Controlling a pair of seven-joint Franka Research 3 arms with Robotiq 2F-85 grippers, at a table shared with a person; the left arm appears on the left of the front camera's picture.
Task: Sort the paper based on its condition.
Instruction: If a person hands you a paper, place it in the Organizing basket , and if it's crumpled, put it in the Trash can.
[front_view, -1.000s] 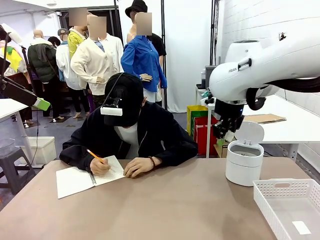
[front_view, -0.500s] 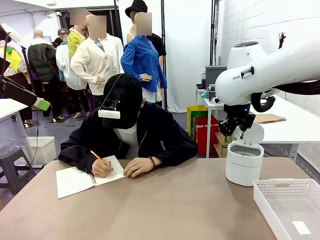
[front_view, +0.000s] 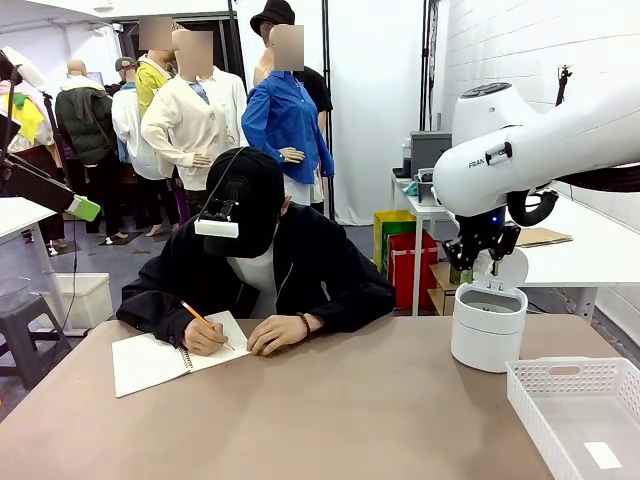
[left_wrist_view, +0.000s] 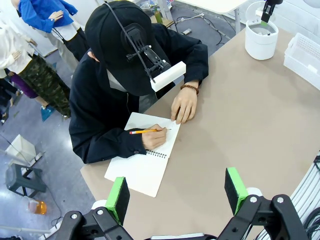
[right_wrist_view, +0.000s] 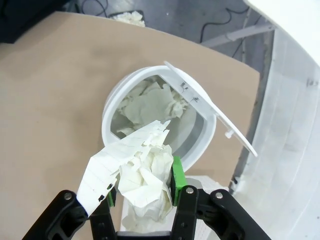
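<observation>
The paper (right_wrist_view: 150, 175) is gripped by the right hand (right_wrist_view: 142, 192), with the open bin (right_wrist_view: 112, 107) just below it; only release is judged left. The left hand (left_wrist_view: 176, 192) is seen open.

A tan table (front_view: 340, 420) is topped at its far left by an open spiral-bound notebook (front_view: 150, 362), laid flat. A hand (front_view: 205, 337) holding a pencil (front_view: 190, 312) is rested on the page, and the other hand (front_view: 280, 332) is set just beside it. A white round bin (front_view: 487, 338), lid raised, is stood at the far right, and a white perforated basket (front_view: 565, 372) is placed near it.
</observation>
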